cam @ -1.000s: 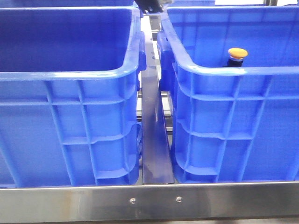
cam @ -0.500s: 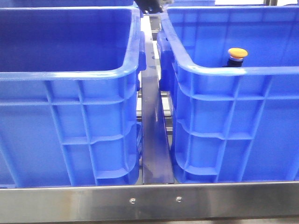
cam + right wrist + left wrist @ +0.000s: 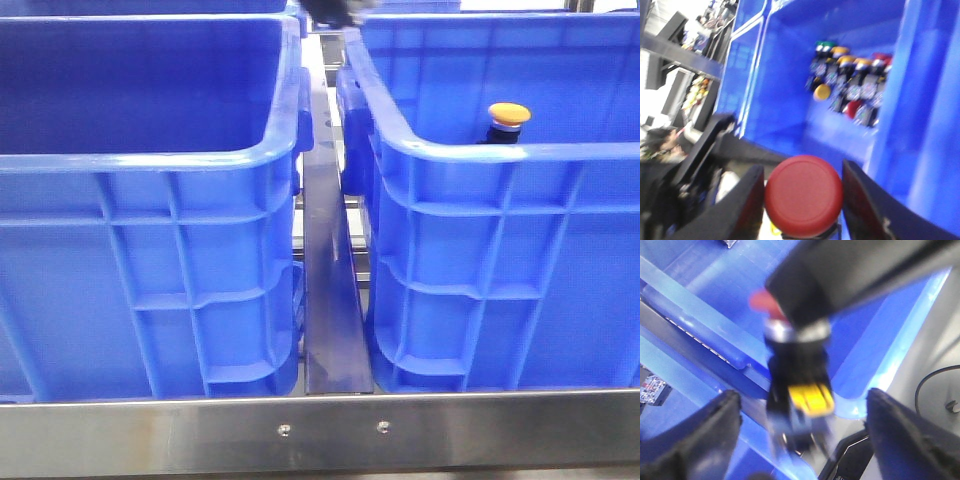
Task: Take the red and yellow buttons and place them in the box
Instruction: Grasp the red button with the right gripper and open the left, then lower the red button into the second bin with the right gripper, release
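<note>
Left crate (image 3: 150,150): large blue plastic bin, ribbed front wall, standing on the left half of the front view; its floor is not visible from there.

Right crate (image 3: 500,200): matching blue bin beside it, the two parted by a narrow dark metal rail (image 3: 330,300). A steel frame bar (image 3: 320,430) with two screws runs across in front of both.

Yellow button (image 3: 508,118): orange-yellow domed cap on a black body, upright inside the right crate, just showing above the near rim.

Red button (image 3: 803,195): round red cap, seen face-on in the right wrist view, sitting between the two dark fingers of the right gripper (image 3: 802,200), which close narrowly on its sides. In the left wrist view the same button (image 3: 790,355) appears blurred, with red cap, metal collar, black body and yellow block, held by a dark gripper from above over a blue crate edge.

Left gripper (image 3: 800,440): fingers spread wide, the red button's lower end between them.

Button stock (image 3: 852,85): cluster of red, yellow and green-capped buttons against the far wall of a blue crate, blurred.
</note>
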`<state>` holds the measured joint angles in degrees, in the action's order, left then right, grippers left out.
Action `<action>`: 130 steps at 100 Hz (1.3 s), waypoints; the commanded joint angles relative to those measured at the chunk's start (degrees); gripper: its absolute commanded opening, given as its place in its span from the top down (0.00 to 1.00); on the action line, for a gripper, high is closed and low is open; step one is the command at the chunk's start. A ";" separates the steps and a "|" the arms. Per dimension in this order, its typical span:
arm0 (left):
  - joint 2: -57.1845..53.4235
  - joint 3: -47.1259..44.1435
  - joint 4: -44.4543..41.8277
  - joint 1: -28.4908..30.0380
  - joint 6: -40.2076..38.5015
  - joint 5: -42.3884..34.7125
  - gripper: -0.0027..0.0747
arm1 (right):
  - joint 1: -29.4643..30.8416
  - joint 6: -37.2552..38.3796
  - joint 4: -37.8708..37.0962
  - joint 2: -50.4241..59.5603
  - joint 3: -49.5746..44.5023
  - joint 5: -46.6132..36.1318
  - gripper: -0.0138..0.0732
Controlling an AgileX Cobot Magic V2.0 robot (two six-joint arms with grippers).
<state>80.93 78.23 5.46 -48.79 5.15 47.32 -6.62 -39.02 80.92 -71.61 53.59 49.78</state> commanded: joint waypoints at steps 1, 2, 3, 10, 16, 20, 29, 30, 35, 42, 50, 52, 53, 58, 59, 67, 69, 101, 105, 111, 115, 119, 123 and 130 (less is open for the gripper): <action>-1.98 1.69 0.51 -0.33 0.10 -3.42 0.29 | 3.62 -3.31 2.42 2.98 1.95 -3.60 0.56; -1.98 1.69 0.51 -0.33 0.10 -3.42 0.29 | 3.95 -4.10 2.27 3.14 1.95 -3.86 0.56; -1.98 1.69 0.51 -0.33 0.10 -3.42 0.29 | 4.28 -4.52 1.96 3.45 1.95 -4.38 0.56; -1.98 1.69 0.51 -0.33 0.10 -3.34 0.29 | 7.23 -8.05 -0.47 4.93 1.85 -6.84 0.56; -1.98 1.69 0.51 -0.33 0.10 -3.34 0.29 | 9.29 -11.44 -2.33 6.26 1.26 -9.82 0.56; -1.98 1.69 0.62 -0.33 0.10 -3.34 0.29 | 10.23 -13.46 -3.73 7.23 0.49 -13.19 0.56; -1.98 1.69 0.62 -0.33 0.10 -3.46 0.29 | 10.66 -19.69 -4.67 9.00 -2.03 -23.09 0.56; -1.98 1.69 0.62 -0.33 0.10 -3.46 0.29 | 10.66 -20.62 -4.67 9.09 -2.49 -23.89 0.56; -1.98 1.69 0.62 -0.33 0.10 -3.46 0.29 | 10.66 -23.54 -4.67 9.30 -4.08 -29.53 0.56; -1.98 1.69 0.62 -0.33 0.10 -3.46 0.29 | 10.66 -27.67 -4.62 8.89 -6.19 -35.15 0.56; -1.98 1.69 0.62 -0.33 0.10 -3.46 0.29 | 10.66 -30.39 -4.62 7.64 -7.69 -40.64 0.56; -1.98 1.69 0.62 -0.33 0.10 -3.46 0.29 | 10.66 -31.12 -4.62 7.18 -7.77 -41.73 0.56; -1.98 1.69 0.62 -0.33 0.10 -3.46 0.29 | 10.66 -31.58 -4.62 7.01 -7.77 -42.02 0.56; -1.98 1.69 0.72 -0.33 0.10 -3.53 0.29 | 10.66 -33.09 -4.62 5.85 -7.63 -43.90 0.56; -1.98 1.69 0.72 -0.33 0.10 -3.53 0.29 | 10.66 -33.26 -4.62 5.48 -7.62 -44.34 0.56; -1.98 1.69 0.72 -0.33 0.10 -3.68 0.29 | 10.66 -34.64 -4.62 3.21 -6.71 -46.41 0.56; -1.98 1.69 0.72 -0.33 0.10 -3.68 0.29 | 10.66 -34.78 -4.62 2.48 -6.42 -46.84 0.56; -1.98 1.69 0.72 -0.33 0.10 -4.73 0.29 | 10.66 -35.16 -4.62 -10.61 1.93 -50.43 0.56; -1.98 1.69 0.72 -0.33 0.10 -4.73 0.29 | 10.66 -35.16 -4.62 -12.10 3.42 -50.95 0.56; -1.98 1.69 0.72 -0.33 0.10 -4.73 0.29 | 10.66 -35.16 -4.62 -14.73 5.61 -51.40 0.56; -1.98 1.69 0.72 -0.33 0.10 -4.73 0.29 | 10.73 -35.16 -4.62 -16.18 6.77 -51.41 0.56; -1.98 1.69 0.72 -0.33 0.10 -4.73 0.29 | 10.73 -35.16 -4.62 -17.86 8.05 -51.25 0.56; -1.98 1.69 0.72 -0.33 0.10 -4.73 0.29 | 10.73 -35.16 -4.62 -19.46 9.15 -51.33 0.56; -1.98 1.69 0.72 -0.33 0.10 -4.73 0.29 | 10.73 -35.16 -4.17 -22.05 10.99 -51.39 0.56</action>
<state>80.93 78.23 5.36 -48.79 5.15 46.20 3.74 -73.39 76.09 -93.26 60.48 -0.32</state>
